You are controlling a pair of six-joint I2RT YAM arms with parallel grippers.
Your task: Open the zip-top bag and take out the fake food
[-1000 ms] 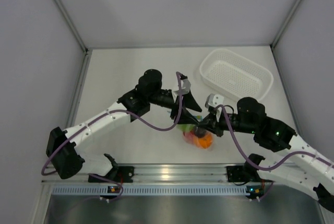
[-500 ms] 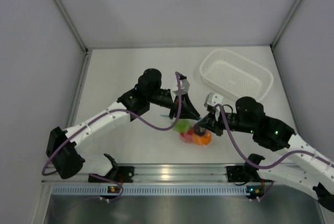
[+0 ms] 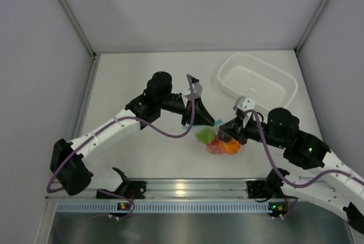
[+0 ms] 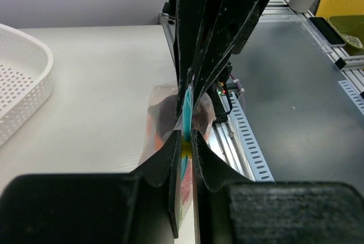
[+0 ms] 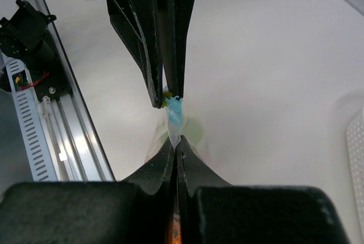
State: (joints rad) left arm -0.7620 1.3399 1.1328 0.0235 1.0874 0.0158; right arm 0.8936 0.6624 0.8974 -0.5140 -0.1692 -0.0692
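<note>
Above the white table (image 3: 131, 79), left gripper (image 3: 209, 121) and right gripper (image 3: 224, 134) are pinching the zip-top bag (image 3: 220, 141) by its strip (image 5: 174, 109), shifting it rightward and tugging, the fake food (image 3: 229, 147) staying inside

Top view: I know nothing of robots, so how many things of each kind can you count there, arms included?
robot arms: 2, the left arm and the right arm
white basket: 1
zip-top bag: 1
toy food showing in the bag: 4, a green piece, a red piece, an orange piece, a dark purple piece
total: 8
</note>
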